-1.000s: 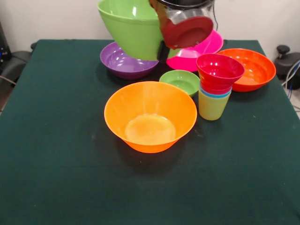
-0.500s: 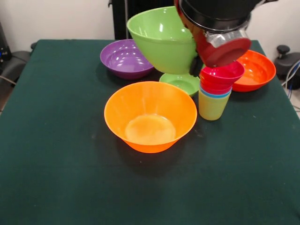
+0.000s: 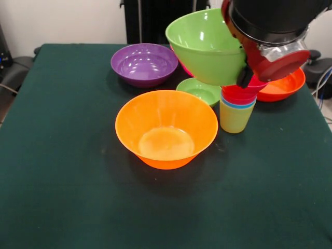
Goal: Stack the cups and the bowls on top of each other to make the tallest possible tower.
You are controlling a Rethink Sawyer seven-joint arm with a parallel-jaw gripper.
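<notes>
A big orange bowl (image 3: pixel 166 128) sat upright nearest the camera on the dark green surface (image 3: pixel 67 197), empty and apart from everything else. Just behind it to the right stood the tower (image 3: pixel 238 106): a yellow-green cup (image 3: pixel 235 118) lowest, a blue rim showing above it, then red pieces nested on top. A small green bowl (image 3: pixel 199 91) rested just left of the tower and behind the orange bowl's rim. Farther back on the left sat a purple bowl (image 3: pixel 144 64), and at the far right a red-orange bowl (image 3: pixel 284 86), partly hidden by the arm. A sliver of a pink bowl (image 3: pixel 182 66) showed behind the raised bowl.

A large lime green bowl (image 3: pixel 208 45) hung in the air, tilted with its mouth toward the left and its base low over the tower's top, blocking the view of the tower's upper rim. The red and black arm (image 3: pixel 270 31) came down from the top right, its wrist beside the bowl's right wall. The fingers (image 3: pixel 244 77) were shut on that side of the lime green bowl, largely hidden behind it.
</notes>
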